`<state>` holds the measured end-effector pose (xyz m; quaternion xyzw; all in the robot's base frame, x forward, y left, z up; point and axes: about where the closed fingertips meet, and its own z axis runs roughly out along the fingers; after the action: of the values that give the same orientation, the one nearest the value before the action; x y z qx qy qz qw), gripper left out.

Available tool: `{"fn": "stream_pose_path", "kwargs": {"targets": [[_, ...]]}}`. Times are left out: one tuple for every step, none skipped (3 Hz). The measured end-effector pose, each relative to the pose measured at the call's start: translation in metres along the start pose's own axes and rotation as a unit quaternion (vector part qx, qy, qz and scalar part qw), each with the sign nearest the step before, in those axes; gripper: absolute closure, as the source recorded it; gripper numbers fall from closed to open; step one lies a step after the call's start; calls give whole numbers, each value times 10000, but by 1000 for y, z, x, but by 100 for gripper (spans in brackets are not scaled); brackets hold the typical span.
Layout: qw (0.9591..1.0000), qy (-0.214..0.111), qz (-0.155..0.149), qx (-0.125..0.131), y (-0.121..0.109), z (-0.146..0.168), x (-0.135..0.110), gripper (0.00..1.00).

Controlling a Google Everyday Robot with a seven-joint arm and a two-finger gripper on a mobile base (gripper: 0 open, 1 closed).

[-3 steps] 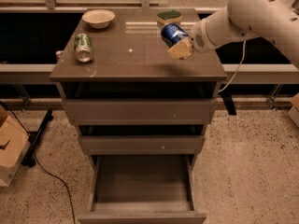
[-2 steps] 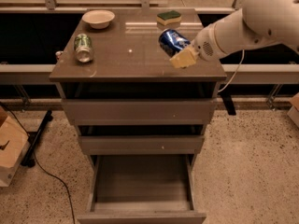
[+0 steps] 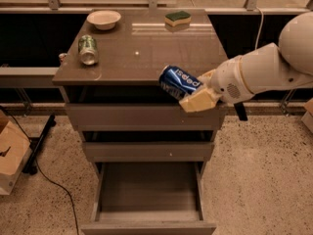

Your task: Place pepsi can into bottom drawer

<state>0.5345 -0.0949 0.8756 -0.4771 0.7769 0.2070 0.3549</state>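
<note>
Your gripper [image 3: 194, 93] sits at about 4 o'clock from the middle of the desk [image 3: 146, 50], on a white arm that reaches in from the 3 o'clock side. Its tan fingers [image 3: 197, 102] are clamped on the pepsi can [image 3: 179, 82]. The can is held off every surface and tipped on its side, with one silver end pointing toward 10 o'clock and the white lettering facing up. As you see it, the can overlaps the desk's front edge near the right corner and hangs above the front of the top drawer [image 3: 127, 116]. The bottom drawer [image 3: 146, 227] is straight down at 6 o'clock from the can. It is pulled well out, and its shallow tray has nothing in it. The middle drawer [image 3: 146, 151] is pushed in above it. On the desk, a green can [image 3: 88, 49] lies on its side at 9 o'clock near the left edge. A pale bowl [image 3: 103, 19] stands at 11 o'clock in the back left. A sponge [image 3: 177, 17] with a green top lies at 1 o'clock near the back edge. All three are well apart from the gripper. On the floor at 8 o'clock from the desk you have a cardboard box [image 3: 10, 151], with a black cable [image 3: 51, 182] trailing beside it across the speckled floor.
</note>
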Motion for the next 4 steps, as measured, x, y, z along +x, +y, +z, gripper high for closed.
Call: {"fn": "stream_pose_path", "kwargs": {"targets": [[9982, 372, -143, -453, 42, 7, 40, 100], [9934, 770, -32, -847, 75, 53, 94, 100], [9934, 771, -34, -846, 75, 53, 94, 100], [9925, 938, -212, -758, 72, 72, 89, 100]]}}
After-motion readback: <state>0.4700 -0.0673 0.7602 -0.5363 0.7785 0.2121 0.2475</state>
